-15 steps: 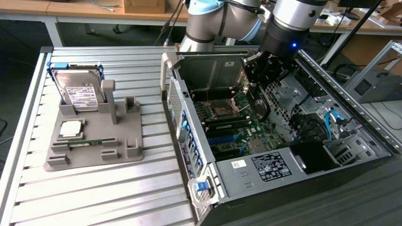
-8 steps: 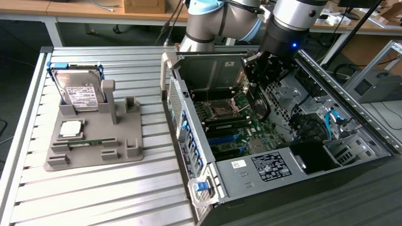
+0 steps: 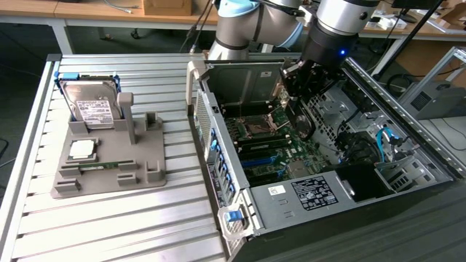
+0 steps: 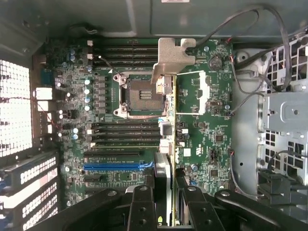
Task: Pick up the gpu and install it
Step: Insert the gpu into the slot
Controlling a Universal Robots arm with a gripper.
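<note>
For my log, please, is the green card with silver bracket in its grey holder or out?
Out: gripper holds the card inside the case.

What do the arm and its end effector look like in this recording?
The arm has silver-grey tubular segments with light blue joint caps. Its wrist section is black, with a small blue light glowing on it. The end effector is black and blocky. In the wrist view its fingers are flat black bars with small round holes.

One computer (image 3: 273, 210), one gpu (image 4: 170, 55) and one grey stand (image 3: 145, 147) are here. The stand holds one hard drive (image 3: 93, 109), one chip (image 3: 82, 149) and one green strip (image 3: 108, 165).
</note>
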